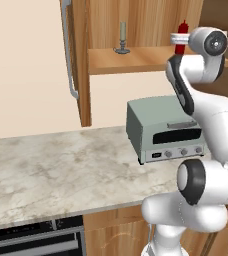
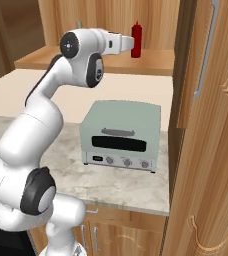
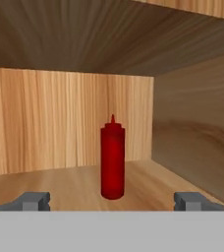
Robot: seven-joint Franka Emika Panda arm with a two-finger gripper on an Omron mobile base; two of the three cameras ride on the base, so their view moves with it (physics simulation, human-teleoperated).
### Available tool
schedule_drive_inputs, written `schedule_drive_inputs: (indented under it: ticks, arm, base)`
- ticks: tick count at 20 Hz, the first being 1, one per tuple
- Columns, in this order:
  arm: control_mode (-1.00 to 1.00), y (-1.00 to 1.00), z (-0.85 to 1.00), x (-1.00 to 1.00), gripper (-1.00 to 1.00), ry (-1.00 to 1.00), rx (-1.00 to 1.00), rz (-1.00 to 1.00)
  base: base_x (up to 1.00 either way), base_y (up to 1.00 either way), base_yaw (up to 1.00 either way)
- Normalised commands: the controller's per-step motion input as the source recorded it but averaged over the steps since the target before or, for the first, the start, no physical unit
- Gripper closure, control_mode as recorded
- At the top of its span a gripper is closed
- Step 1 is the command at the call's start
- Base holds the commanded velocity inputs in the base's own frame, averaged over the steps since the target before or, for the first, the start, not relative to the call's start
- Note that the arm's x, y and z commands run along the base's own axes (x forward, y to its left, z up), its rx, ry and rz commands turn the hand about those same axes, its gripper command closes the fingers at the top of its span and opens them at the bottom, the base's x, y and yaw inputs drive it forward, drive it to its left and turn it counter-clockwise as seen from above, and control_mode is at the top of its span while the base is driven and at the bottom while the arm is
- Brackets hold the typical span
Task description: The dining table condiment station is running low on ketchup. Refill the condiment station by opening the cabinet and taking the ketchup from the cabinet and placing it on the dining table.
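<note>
The ketchup [image 3: 112, 160] stands upright on the wooden shelf [image 1: 136, 57] of the open cabinet [image 2: 206, 125], near its back wall and right side, with a grey candlestick [image 1: 121, 39] well apart from it on the same shelf. The gripper [image 3: 113, 201] is level with the bottle and points straight at it, its fingers [image 3: 33, 201] spread wide apart and holding nothing, the bottle centred between them but farther in. Below the shelf a toaster oven [image 2: 121, 135] sits on the marbled counter [image 1: 51, 170].

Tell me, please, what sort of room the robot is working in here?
Most likely a home kitchen: a toaster oven sits on a marbled stone counter, and above it an open wooden wall cabinet holds a ketchup bottle on its shelf.
</note>
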Motion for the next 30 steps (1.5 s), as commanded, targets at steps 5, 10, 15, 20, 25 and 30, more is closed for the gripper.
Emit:
schedule_drive_inputs:
  ticks: [5, 10, 15, 20, 25, 30]
  arm:
    - [-1.0, -0.11, 0.0, 0.25, -1.0, 0.0, 0.0, 0.0]
    - [-1.0, -0.15, -0.03, 0.31, -1.0, 0.0, 0.0, 0.0]
    - [-1.0, -0.02, -0.01, 0.47, -1.0, 0.0, 0.0, 0.0]
    - [-1.0, -0.02, 0.0, 0.51, -1.0, 0.0, 0.0, 0.0]
    - [-1.0, -0.28, -0.03, 0.32, -1.0, 0.0, 0.0, 0.0]
    - [-1.0, -0.25, -0.05, 0.22, -1.0, 0.0, 0.0, 0.0]
  base:
    - [0.0, 0.0, 0.0]
    - [0.0, 0.0, 0.0]
    - [0.0, 0.0, 0.0]
    - [0.0, 0.0, 0.0]
    - [0.0, 0.0, 0.0]
    - [0.0, 0.0, 0.0]
